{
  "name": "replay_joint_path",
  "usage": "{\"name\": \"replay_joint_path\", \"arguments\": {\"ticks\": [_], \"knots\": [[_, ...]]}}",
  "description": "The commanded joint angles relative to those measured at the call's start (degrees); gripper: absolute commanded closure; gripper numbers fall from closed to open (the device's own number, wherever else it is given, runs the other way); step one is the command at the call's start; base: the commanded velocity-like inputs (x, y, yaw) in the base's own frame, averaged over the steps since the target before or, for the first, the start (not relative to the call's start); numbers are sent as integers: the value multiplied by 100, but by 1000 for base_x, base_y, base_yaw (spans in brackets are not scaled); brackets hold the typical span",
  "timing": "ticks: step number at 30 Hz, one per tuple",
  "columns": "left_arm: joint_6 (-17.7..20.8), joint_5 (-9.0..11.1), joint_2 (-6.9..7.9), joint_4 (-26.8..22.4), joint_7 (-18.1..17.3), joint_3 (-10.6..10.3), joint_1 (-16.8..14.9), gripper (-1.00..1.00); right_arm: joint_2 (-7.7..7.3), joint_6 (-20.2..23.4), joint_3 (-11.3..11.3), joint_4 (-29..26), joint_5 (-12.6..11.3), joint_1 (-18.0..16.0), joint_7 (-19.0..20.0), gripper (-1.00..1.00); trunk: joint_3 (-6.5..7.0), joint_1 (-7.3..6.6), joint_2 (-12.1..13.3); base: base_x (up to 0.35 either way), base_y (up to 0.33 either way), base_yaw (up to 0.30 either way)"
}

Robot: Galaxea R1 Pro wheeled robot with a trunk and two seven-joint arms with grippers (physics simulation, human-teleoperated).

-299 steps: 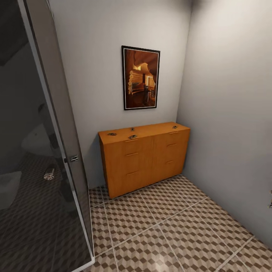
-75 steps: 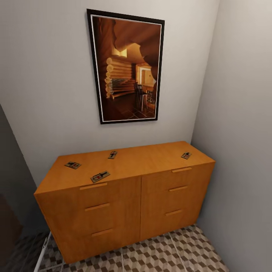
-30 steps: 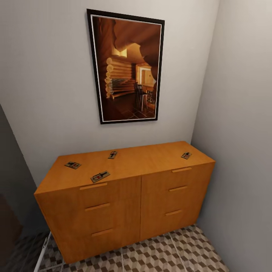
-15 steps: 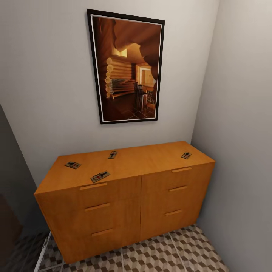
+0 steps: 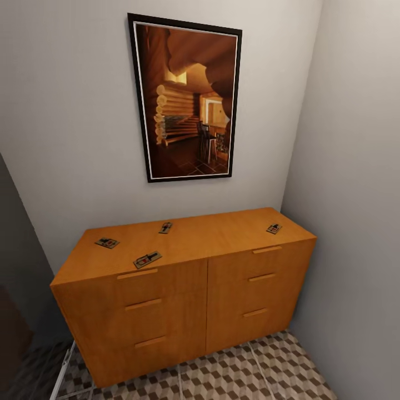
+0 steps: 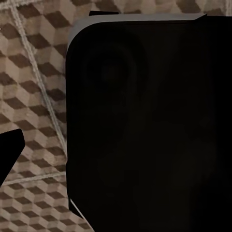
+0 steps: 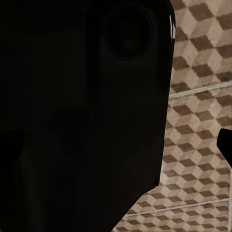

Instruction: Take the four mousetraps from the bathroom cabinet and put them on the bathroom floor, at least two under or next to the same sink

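The cabinet [image 5: 183, 283] stands ahead on the tiled floor [image 5: 244, 372], and all four mousetraps [image 5: 147, 259] lie on its top, none moved yet. No fingers are seen near them, so their state cannot be told; every pick and placement by the sink remains.

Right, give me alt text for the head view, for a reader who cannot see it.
Four small mousetraps lie apart on top of an orange-brown wooden cabinet with two columns of drawers, set in a corner of grey walls. A framed picture of a log interior hangs above it, and cube-patterned floor tiles show below.
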Motion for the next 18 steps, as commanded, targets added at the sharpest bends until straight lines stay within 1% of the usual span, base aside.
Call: {"name": "replay_joint_path", "arguments": {"ticks": [1, 8, 9, 14, 18], "knots": [[-15, 23, -1, 1, 10, 2, -1, -100, -1, 5, 5, -1, 2, -1, -2, -100, -4, 0, -2, 0, 0, 0], [-9, 21, -1, -111, 41, -15, -1, -100, -15, 19, 14, -1, 4, -1, -2, -100, -4, 0, -2, 0, 0, 0], [17, 15, 3, -319, 35, -24, -1, -100, -16, 23, 32, -4, 15, -1, -1, -100, -4, 0, -2, 0, 0, 0], [125, 10, 1, -934, 20, -35, -1, -100, -35, 89, 204, -99, 159, -1, -27, -100, -4, 0, -2, 0, 0, 0], [425, 0, 3, -1553, 16, -41, -1, -100, -37, 192, 308, -585, 274, -1, -40, -100, -4, 0, -2, 0, 0, 0]]}}
